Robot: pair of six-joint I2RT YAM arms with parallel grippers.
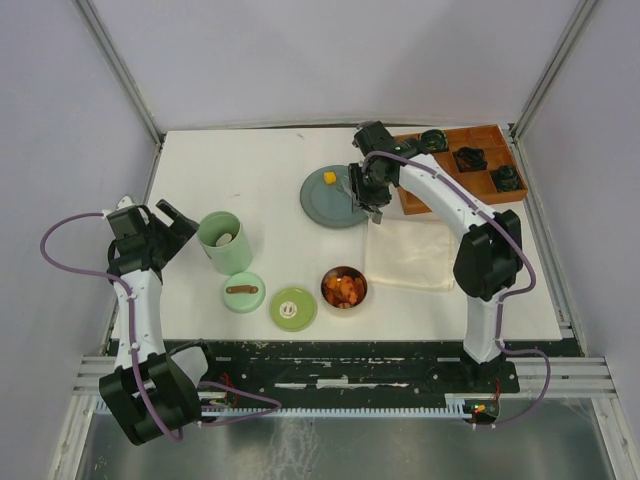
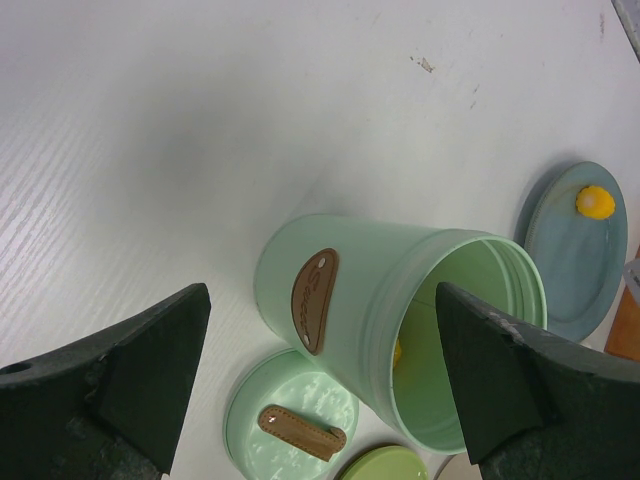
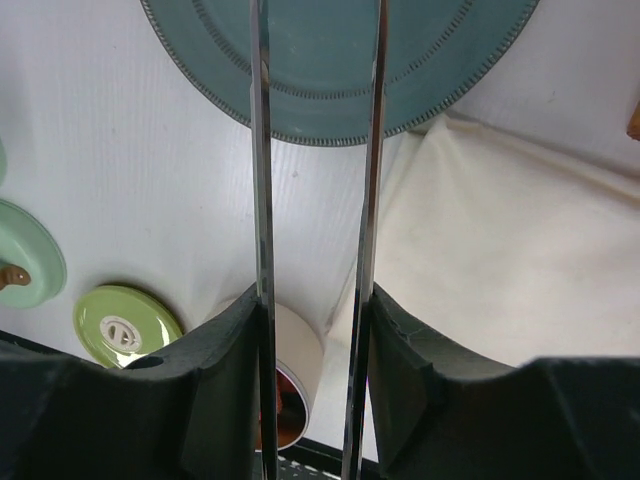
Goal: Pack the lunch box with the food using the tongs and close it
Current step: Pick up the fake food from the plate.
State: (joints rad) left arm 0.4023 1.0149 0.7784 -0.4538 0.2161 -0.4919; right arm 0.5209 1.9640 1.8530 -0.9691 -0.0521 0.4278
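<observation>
White table (image 1: 260, 180): right gripper (image 3: 315, 310) clamps the tongs (image 3: 258, 150) above the plate (image 3: 340, 60) at upper centre; left gripper (image 2: 320, 300) gapes wide, empty.

Open desk (image 1: 275, 215) lies between canister (image 1: 225, 243) and plate (image 1: 325, 200); flat lid (image 1: 243, 292), lime-green lid (image 1: 292, 309) and bowl (image 1: 344, 288) block the near strip.

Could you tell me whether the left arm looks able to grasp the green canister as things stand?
Probably yes: the left gripper is wide open facing the canister, with nothing between them.
</observation>
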